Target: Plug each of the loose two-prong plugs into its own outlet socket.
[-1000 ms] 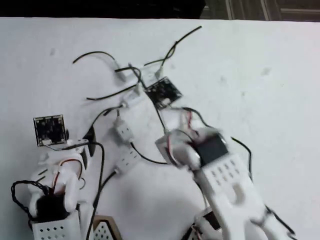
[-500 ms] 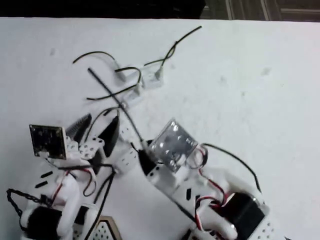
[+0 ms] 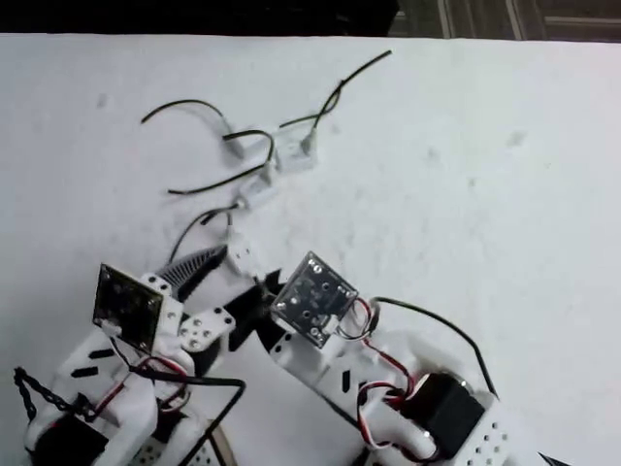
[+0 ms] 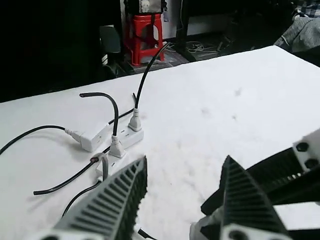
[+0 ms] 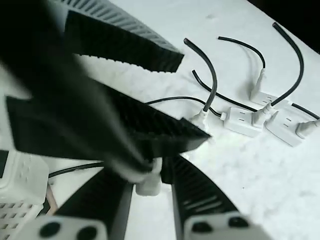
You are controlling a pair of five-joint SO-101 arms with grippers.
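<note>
My right gripper (image 5: 150, 186) is shut on a white two-prong plug (image 5: 148, 184) whose black cord runs up close past the camera. In the high view the right gripper (image 3: 265, 293) is near the table's front, beside a white outlet socket (image 3: 241, 254). My left gripper (image 4: 185, 167) stands open right next to it, its ribbed fingers (image 3: 194, 263) spread to the left of the right gripper's tip. Farther back lie three more outlet sockets (image 3: 291, 155) (image 3: 257, 191) with plugs and short black cords in them; the left wrist view shows these sockets (image 4: 127, 138) too.
Short black cords (image 3: 184, 105) curl over the white table (image 3: 505, 194) behind the sockets. The table's right half is bare. Both arm bodies crowd the front edge. A red stool (image 4: 145, 30) stands on the floor beyond the table.
The right arm has drawn back from the far sockets toward the front with the plug and its cord. The left arm has swung right, its open fingers coming up to the right gripper.
</note>
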